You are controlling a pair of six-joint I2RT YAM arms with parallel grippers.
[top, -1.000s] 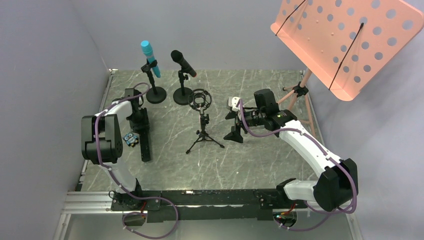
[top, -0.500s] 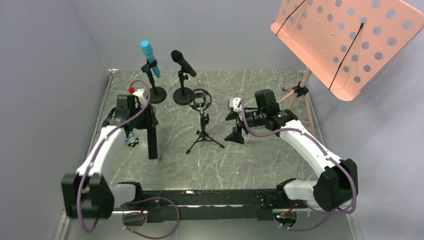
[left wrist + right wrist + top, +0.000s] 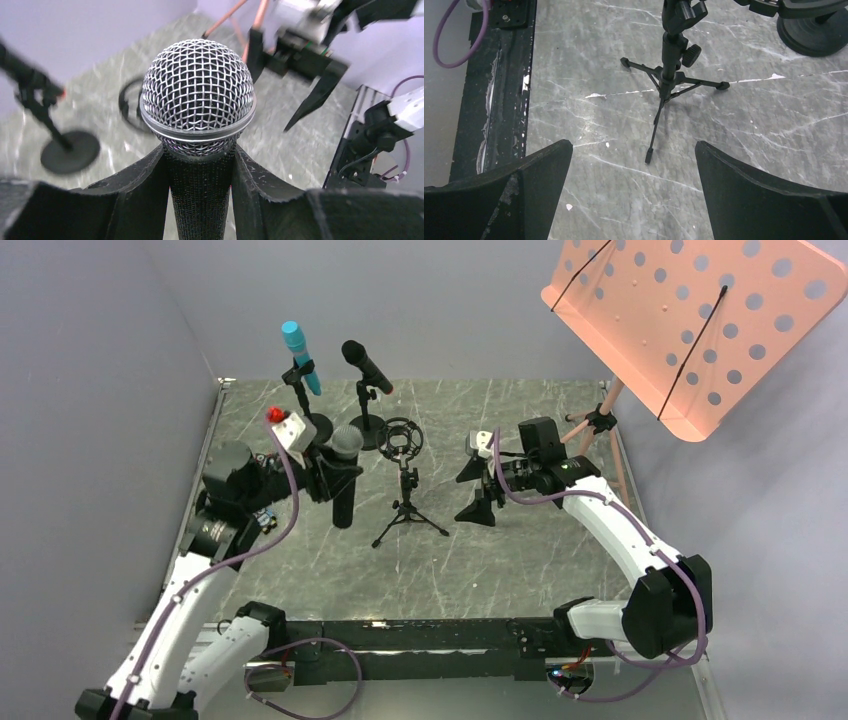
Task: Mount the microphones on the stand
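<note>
Mesh mic (image 3: pixel 198 95) upright above the table (image 3: pixel 560 560), its black body clamped between the fingers of the left gripper (image 3: pixel 200 155), just left of the tripod stand (image 3: pixel 405 505). Right gripper (image 3: pixel 634 150) hangs on the tripod's other side, jaws spread wide with nothing between them. Turquoise mic (image 3: pixel 300 357) and black mic (image 3: pixel 366 366) sit tilted in the clips of round-base stands (image 3: pixel 366 430) at the rear.

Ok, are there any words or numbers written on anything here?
None can be read.
The mesh-head microphone shows no brand up close.
The orange music stand is plain, with only holes.
</note>
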